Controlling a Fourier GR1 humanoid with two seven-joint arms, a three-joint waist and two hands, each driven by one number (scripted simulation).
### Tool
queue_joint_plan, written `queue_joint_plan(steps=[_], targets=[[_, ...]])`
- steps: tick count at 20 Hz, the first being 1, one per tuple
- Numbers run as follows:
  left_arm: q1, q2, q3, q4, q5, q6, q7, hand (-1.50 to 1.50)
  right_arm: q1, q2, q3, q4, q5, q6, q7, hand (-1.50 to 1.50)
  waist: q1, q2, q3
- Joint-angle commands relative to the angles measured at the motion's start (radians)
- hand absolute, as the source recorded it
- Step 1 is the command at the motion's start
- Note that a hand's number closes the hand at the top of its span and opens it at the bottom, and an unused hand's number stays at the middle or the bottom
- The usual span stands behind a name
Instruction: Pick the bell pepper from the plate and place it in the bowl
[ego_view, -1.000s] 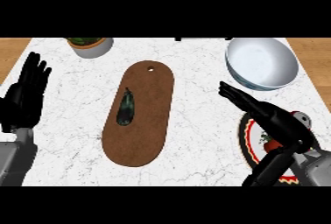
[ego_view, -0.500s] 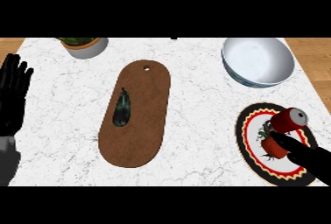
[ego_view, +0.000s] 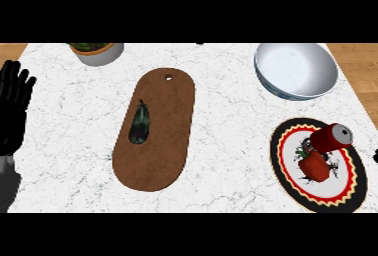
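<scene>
The pepper (ego_view: 315, 166) lies red on the plate (ego_view: 353, 192) at the lower right of the frame, its green stalk pointing up-left, and a red can (ego_view: 334, 137) lies tipped on the plate's upper edge, touching or just beside it. The bowl (ego_view: 297, 70) waits at the upper right, white inside and holding nothing that I can see, well apart from the plate.

My left hand (ego_view: 15, 107) rests at the left edge, fingers straight and spread, pointing up — holding nothing. My right hand I cannot vouch for: only a dark speck shows at the right edge beside the plate, too little to name, so of its fingers I cannot tell anything.

As I judge it, the job is not begun in any way that counts — the pepper is unlifted, no fingers are round it, the bowl unfilled. Left to do: bring my right hand in over the plate, close on the pepper without knocking the can, lift, carry it up the frame and let it go in the bowl.

Elsewhere, a dark eggplant (ego_view: 139, 123) lies on a brown board (ego_view: 159, 160) mid-frame, and a pot (ego_view: 97, 51) sits at the top left.
</scene>
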Motion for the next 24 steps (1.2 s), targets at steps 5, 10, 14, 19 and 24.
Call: queue_joint_plan(steps=[5, 10, 14, 19, 24], targets=[[-0.002, -0.001, 0.002, -0.029, 0.004, -0.024, 0.017, 0.0, 0.079, -0.163, -0.117, -0.037, 0.204, 0.116, 0.043, -1.5, 0.028, 0.004, 0.001], [0.009, -0.038, 0.001, -0.016, -0.026, -0.04, -0.031, 0.0, 0.075, -0.088, -0.099, -0.047, 0.325, 0.16, 0.055, -1.5, 0.039, 0.008, 0.001], [-0.008, -0.053, -0.007, -0.025, -0.064, -0.007, 0.017, 0.0, 0.12, -0.029, -0.099, 0.018, 0.455, 0.121, -0.061, -1.5, 0.035, 0.007, 0.002], [-0.083, -0.064, 0.009, 0.056, -0.082, -0.039, -0.01, 0.0, -0.075, 0.047, 0.09, 0.035, 0.521, 0.158, 0.097, -1.5, 0.05, 0.012, 0.002], [-0.017, -0.094, 0.017, -0.03, -0.087, -0.044, -0.001, 0.0, -0.125, 0.124, 0.124, 0.13, 0.588, 0.174, 0.069, -1.5, 0.049, 0.01, 0.002]])
